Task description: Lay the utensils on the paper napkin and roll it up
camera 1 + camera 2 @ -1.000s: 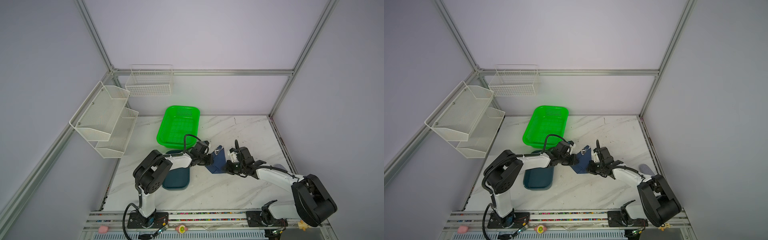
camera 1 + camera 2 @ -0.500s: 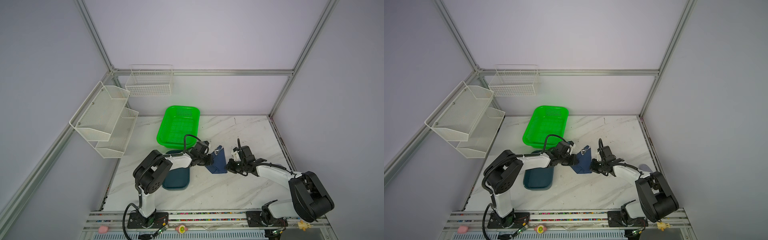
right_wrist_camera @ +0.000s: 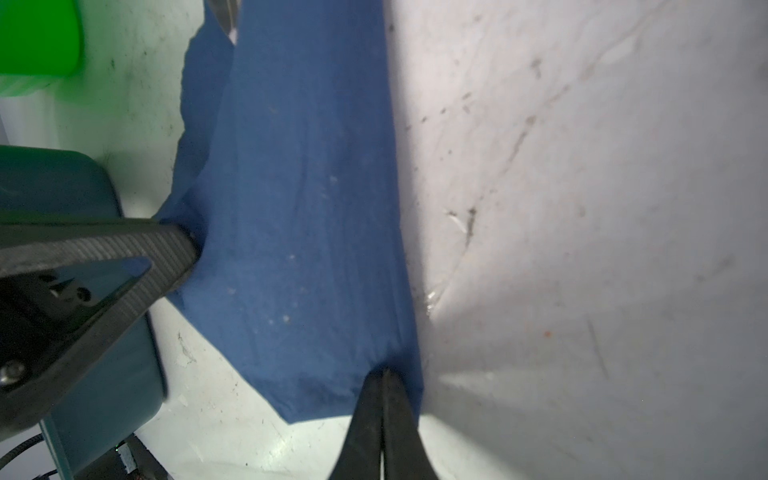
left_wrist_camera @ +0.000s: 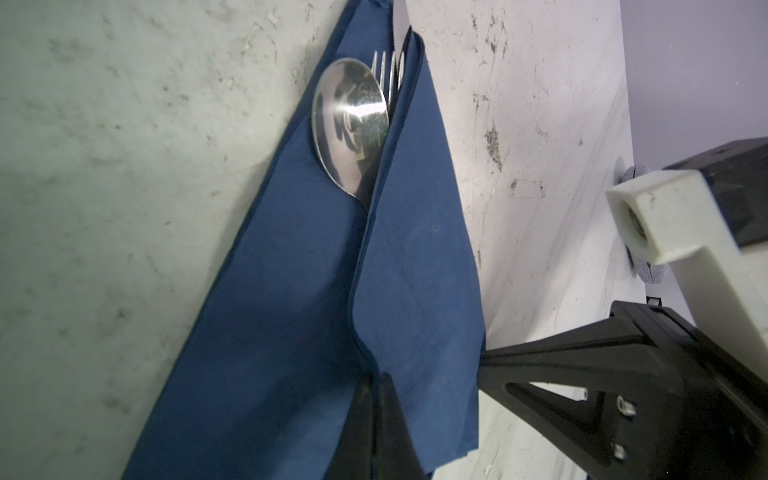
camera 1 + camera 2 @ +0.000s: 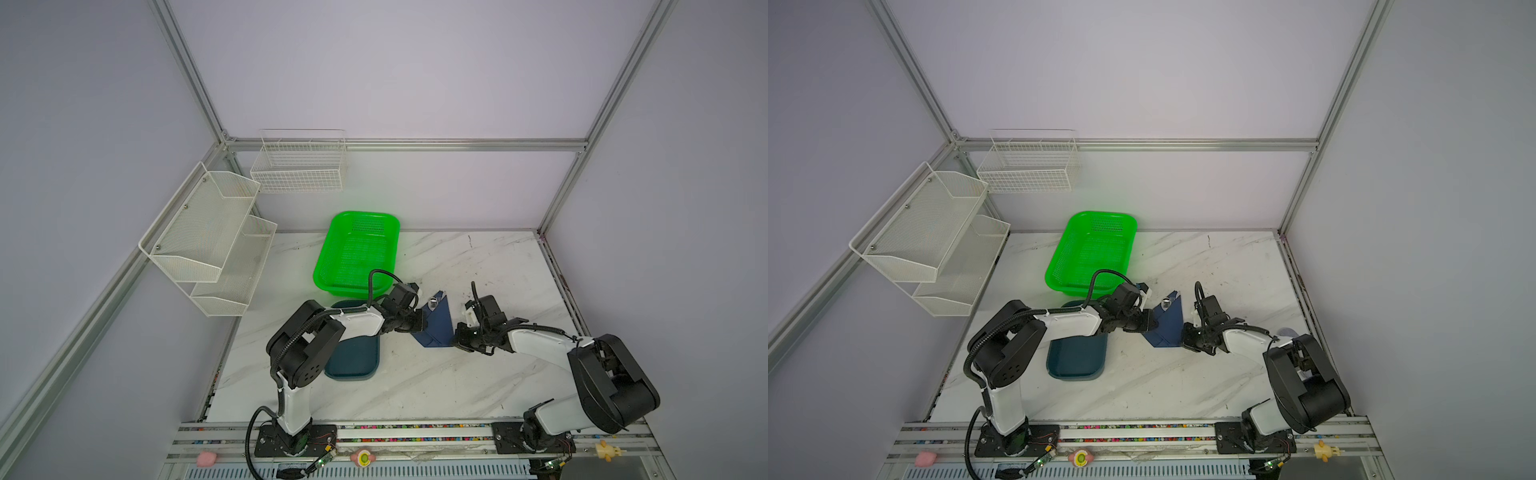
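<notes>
Both jaws pinch the paper napkin (image 5: 438, 328); utensils (image 4: 349, 120) lie along it, heads toward the rear.

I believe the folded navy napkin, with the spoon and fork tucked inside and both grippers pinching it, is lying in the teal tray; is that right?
Not quite: the napkin lies on the marble table beside the teal tray, not in it, as both top views show. The spoon and fork are tucked inside, and the left gripper and right gripper pinch it.

Soft even light; glare on spoon (image 4: 349, 124); wrist edges blurred.
</notes>
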Robot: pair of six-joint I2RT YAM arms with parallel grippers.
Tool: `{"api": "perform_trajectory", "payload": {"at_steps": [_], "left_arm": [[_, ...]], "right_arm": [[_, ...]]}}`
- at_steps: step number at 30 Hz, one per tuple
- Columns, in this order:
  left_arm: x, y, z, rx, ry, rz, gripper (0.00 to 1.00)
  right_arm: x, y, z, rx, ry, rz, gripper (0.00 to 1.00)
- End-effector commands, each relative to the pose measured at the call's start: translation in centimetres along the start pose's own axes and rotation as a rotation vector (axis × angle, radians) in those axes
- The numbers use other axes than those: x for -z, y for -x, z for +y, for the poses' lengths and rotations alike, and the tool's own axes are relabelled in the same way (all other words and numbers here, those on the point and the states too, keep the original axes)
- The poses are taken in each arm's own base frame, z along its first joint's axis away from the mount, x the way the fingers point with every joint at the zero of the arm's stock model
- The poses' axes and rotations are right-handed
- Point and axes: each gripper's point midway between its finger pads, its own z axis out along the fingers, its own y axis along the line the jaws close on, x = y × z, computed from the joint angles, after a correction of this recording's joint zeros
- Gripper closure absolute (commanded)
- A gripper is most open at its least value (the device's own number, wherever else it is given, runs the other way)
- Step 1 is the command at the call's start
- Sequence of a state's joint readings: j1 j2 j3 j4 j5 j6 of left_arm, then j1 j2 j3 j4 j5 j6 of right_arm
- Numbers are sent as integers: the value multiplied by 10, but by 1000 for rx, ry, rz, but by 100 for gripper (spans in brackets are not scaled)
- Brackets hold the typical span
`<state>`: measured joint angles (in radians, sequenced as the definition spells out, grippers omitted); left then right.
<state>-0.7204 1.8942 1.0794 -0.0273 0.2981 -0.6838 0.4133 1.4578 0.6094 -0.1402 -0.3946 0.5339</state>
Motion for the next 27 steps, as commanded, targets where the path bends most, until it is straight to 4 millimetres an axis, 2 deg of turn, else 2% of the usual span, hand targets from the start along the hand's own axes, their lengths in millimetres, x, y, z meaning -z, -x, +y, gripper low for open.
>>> {"api": "perform_trajectory", "payload": {"at_steps": [1, 3, 6, 12, 19, 23, 27], "left_arm": [[0, -9, 8, -23, 18, 12, 100], [-1, -7, 7, -25, 17, 10, 100], [-1, -7, 6, -26, 15, 11, 100], [-1, -8, 8, -27, 21, 15, 100], [-2, -7, 7, -28, 18, 16, 100], [-2, -7, 7, -30, 17, 17, 100], [-2, -5, 6, -35, 18, 14, 100]], "right_arm": [[9, -6, -11, -25, -68, 5, 93], [14, -3, -4, -13, -41, -10, 93], [16, 3, -3, -9, -48, -34, 93], [6, -2, -6, -11, -46, 9, 93], [2, -9, -32, -39, -174, 36, 93], [12, 1, -21, -23, -150, -2, 93], [32, 15, 12, 10, -29, -76, 92]]}}
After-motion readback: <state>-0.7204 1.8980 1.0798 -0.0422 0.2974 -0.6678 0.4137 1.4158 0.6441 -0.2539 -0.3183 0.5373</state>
